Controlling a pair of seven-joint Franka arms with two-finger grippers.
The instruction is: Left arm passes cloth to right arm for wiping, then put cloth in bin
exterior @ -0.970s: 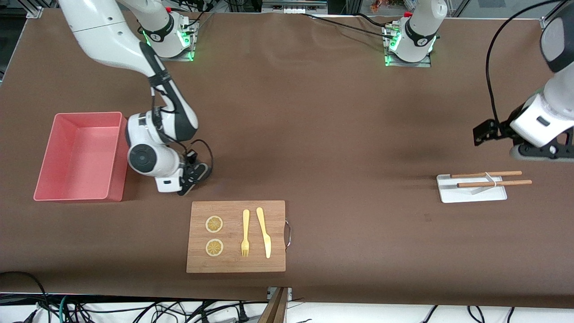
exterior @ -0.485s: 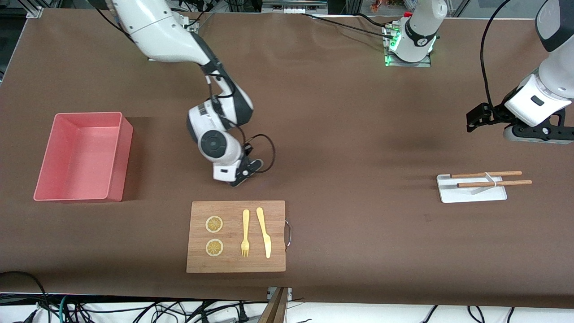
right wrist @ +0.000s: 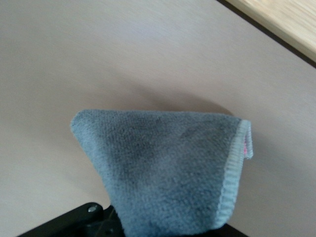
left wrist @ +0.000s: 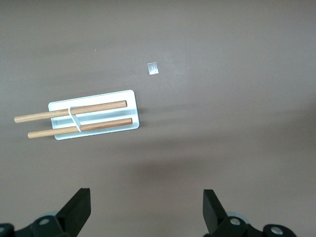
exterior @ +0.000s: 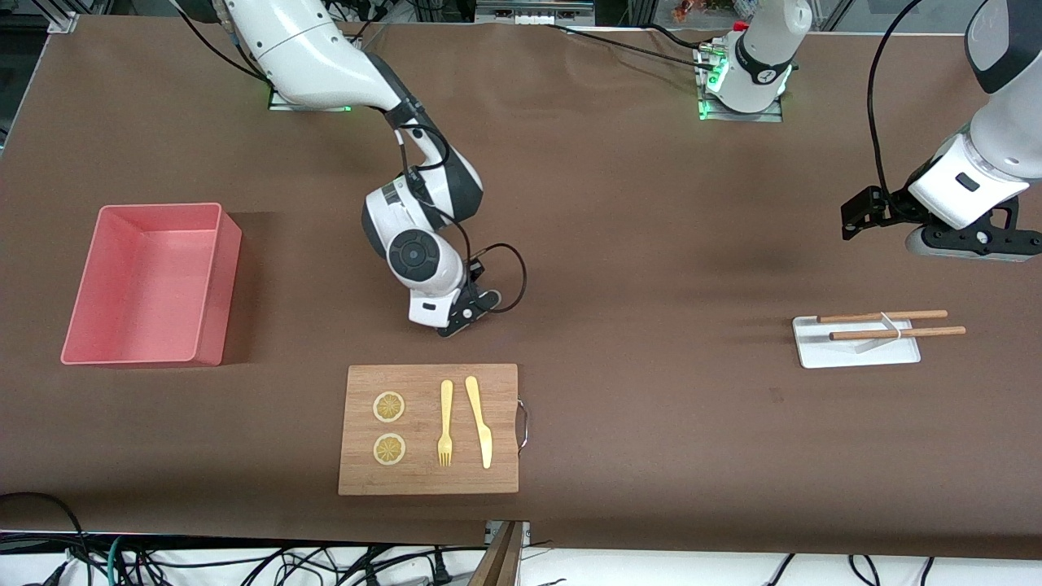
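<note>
The dark grey cloth (right wrist: 168,168) hangs folded from my right gripper (right wrist: 163,232), which is shut on it. In the front view this gripper (exterior: 440,325) is low over the table, just farther from the front camera than the wooden board (exterior: 505,456); the cloth is hidden there. The pink bin (exterior: 228,285) stands empty at the right arm's end of the table. My left gripper (exterior: 973,244) hangs open and empty in the air near the left arm's end, over bare table. Its fingers (left wrist: 76,210) stand wide apart around nothing (left wrist: 146,217).
The board carries two lemon slices (exterior: 389,407), a yellow fork (exterior: 445,423) and a yellow knife (exterior: 480,423), with a metal handle (exterior: 523,423) on its side. A small white tray (exterior: 855,354) holds two wooden sticks (exterior: 883,316); it also shows in the left wrist view (left wrist: 123,94).
My right arm has swung from beside the bin toward the middle of the table, and is still moving near the board. My left gripper has drifted slightly away from the white tray.
</note>
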